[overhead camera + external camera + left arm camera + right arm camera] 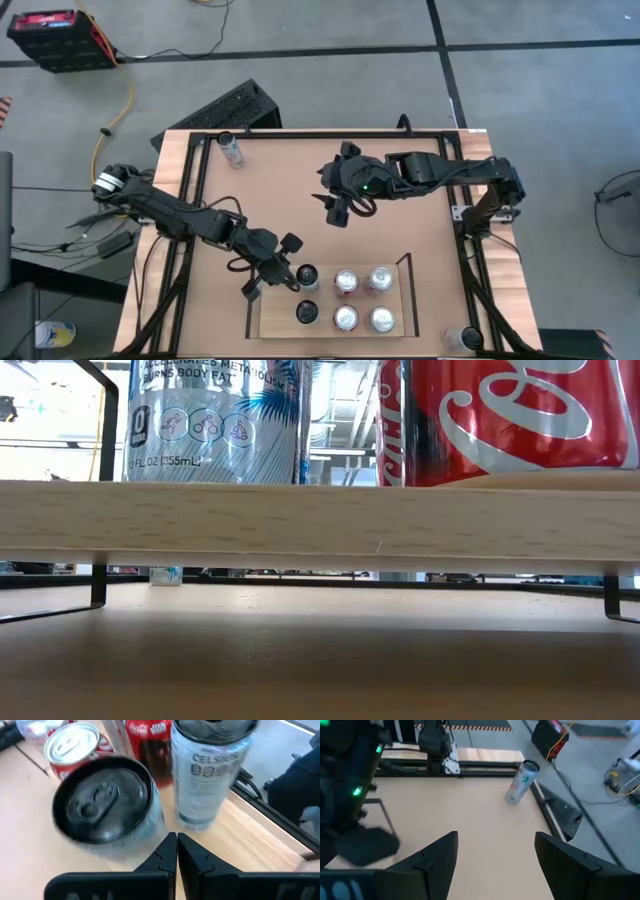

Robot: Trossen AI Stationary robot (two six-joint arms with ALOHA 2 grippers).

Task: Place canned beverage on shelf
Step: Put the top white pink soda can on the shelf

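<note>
Currently, the left hand (262, 283), closed and empty, is hovering beside upright cans on the shelf (270, 322); the right hand (338, 207), open, is facing the far can (231, 150).

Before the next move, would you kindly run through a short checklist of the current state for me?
1. Left hand shut and empty beside the black-topped cans: ok.
2. Right hand open, empty, above the bare tabletop: ok.
3. Shelf holds six cans, all upright: ok.
4. Free slot left on shelf: cannot tell.
5. Spare can upright at the far left corner, ready to pick: ok.
6. Right hand's path to that can unobstructed: ok.
</note>
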